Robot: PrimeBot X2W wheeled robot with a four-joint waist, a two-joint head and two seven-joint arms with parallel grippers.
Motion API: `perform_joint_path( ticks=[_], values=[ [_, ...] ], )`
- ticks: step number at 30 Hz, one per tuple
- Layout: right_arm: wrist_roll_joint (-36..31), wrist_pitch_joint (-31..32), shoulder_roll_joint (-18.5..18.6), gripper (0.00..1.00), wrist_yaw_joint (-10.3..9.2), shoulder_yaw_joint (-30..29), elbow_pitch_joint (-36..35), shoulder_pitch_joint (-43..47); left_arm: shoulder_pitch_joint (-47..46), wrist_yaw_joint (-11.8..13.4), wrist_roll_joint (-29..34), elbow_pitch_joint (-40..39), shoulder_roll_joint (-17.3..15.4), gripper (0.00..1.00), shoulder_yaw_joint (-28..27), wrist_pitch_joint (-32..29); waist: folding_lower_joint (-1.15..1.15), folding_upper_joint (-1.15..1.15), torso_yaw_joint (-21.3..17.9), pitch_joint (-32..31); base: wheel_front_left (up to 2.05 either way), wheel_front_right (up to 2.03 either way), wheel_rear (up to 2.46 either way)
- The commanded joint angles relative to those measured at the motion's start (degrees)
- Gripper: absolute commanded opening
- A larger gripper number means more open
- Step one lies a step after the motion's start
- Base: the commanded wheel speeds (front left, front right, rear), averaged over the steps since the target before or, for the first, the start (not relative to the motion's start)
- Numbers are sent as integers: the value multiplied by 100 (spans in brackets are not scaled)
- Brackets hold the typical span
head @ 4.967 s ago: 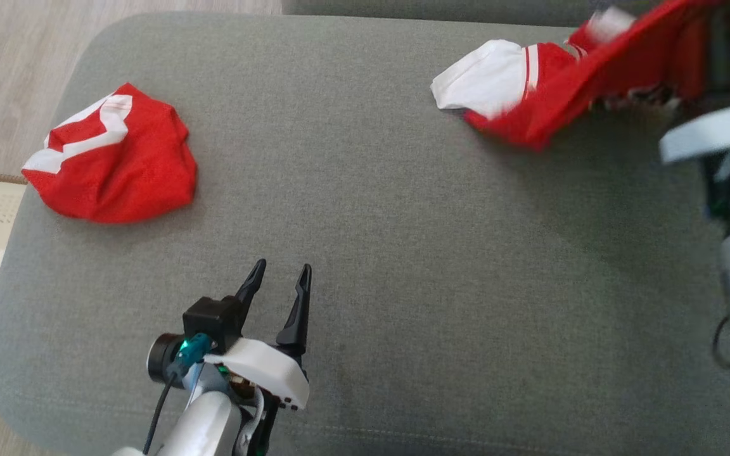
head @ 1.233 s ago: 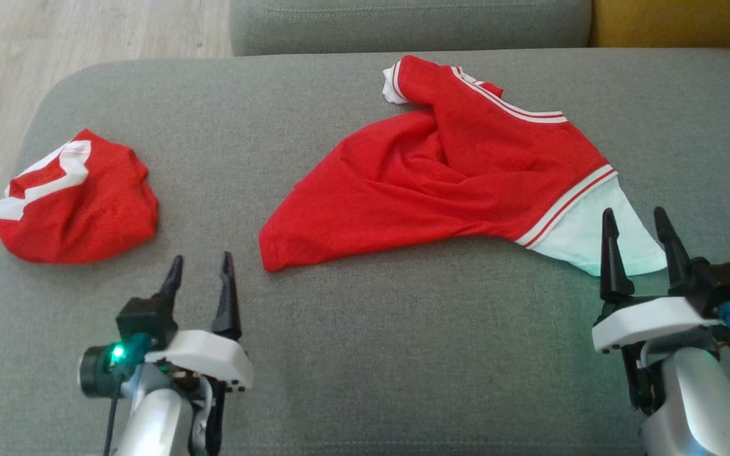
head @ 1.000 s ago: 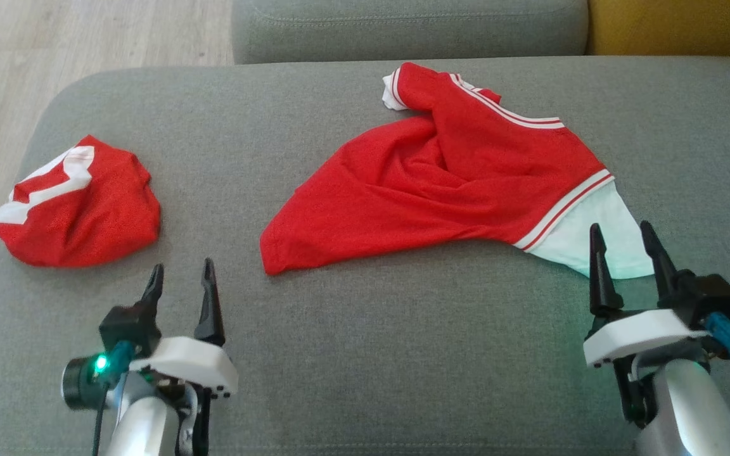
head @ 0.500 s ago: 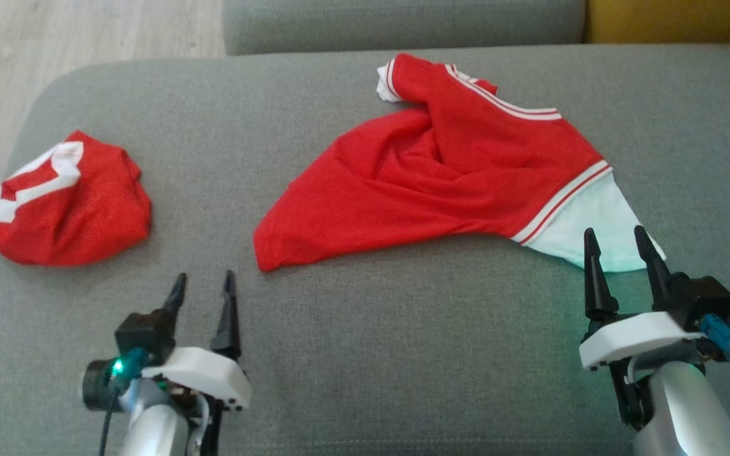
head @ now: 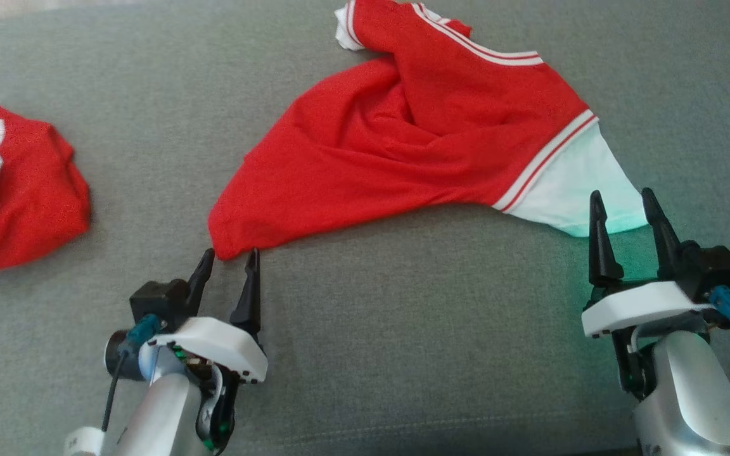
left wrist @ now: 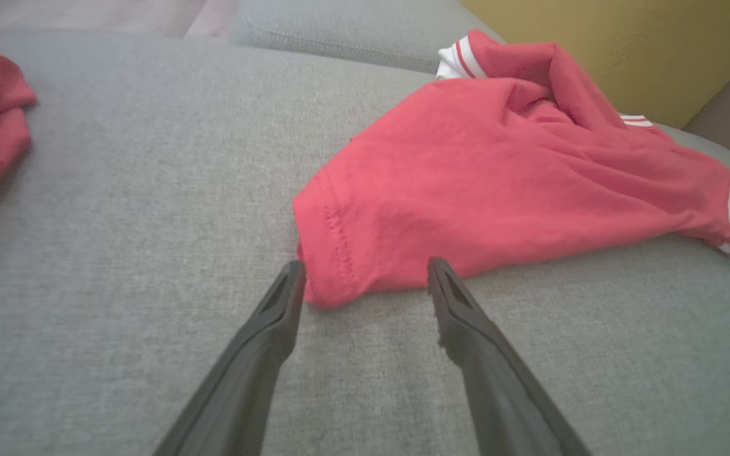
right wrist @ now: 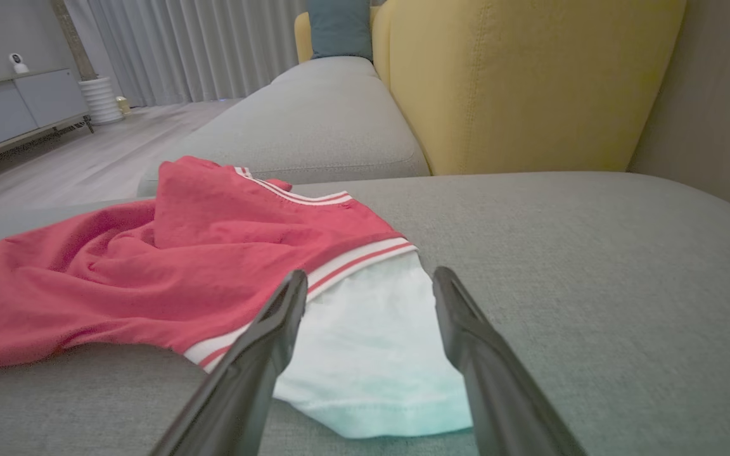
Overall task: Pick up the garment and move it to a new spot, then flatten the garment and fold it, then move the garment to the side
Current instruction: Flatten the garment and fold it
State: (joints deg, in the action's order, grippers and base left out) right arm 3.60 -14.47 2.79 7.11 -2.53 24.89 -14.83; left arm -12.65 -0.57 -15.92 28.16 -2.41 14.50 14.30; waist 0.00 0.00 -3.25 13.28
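Bundle of red cloth (head: 16, 190) with a white stripe at 9 o'clock in the head view, crumpled. It sits well apart from the work.

Left gripper (head: 230, 254) at 7 o'clock. Fingers parted, nothing held. My tips straddle the near red corner (left wrist: 333, 253) of the garment, the stitched hem lying just ahead of them. Wrist view is soft here, so I cannot tell whether a tip touches cloth.

Garment (head: 403, 139): red shirt with white trim, lying skewed on the grey sofa seat (head: 403, 354), running from centre out to 1 o'clock. Ridges are bunched through its middle, and a part is doubled over at 12 o'clock. I judge flattening is the step in hand.

Right gripper (head: 621, 194) at 4 o'clock. Fingers parted the same way, empty, bracketing the lower edge of the white panel (right wrist: 371, 354).

Reason for the stance, as I read it: one hand at each lower end, so pinching both and drawing toward 9 and 3 would tension the hem.

Room: bare seat is wide toward 6 and 3 o'clock. The bundle limits travel toward 9, and a yellow cushion (right wrist: 517, 82) stands beyond at 12.
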Motion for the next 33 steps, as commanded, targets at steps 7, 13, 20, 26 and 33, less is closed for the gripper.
perform_joint_path(
  ticks=[7, 13, 20, 26, 33],
  values=[
    [-8, -52, 10, 100, 37, 35, -239, -261, -283, -95, -253, 29, -47, 100, -242, 70, 0, 0, -192, 244, 0, 0, 0],
    [-41, -52, 9, 100, 37, -76, -207, -301, -301, -107, -316, -74, -47, 100, -298, 70, 0, 0, -195, 325, 0, 0, 0],
    [-131, -52, 9, 100, 37, -243, -7, -389, -345, -93, -265, -99, -47, 0, -282, 70, 0, 0, -202, 423, 0, 0, 0],
    [-347, -52, 9, 100, 37, -512, 457, -562, -358, -106, -213, -65, -47, 0, -355, 70, 0, 0, -186, 518, 0, 0, 0],
    [-588, -52, 9, 100, 37, -877, 1341, -949, -403, -150, -186, -86, -47, 0, -364, 70, 0, 0, -90, 617, 0, 0, 0]
  ],
)
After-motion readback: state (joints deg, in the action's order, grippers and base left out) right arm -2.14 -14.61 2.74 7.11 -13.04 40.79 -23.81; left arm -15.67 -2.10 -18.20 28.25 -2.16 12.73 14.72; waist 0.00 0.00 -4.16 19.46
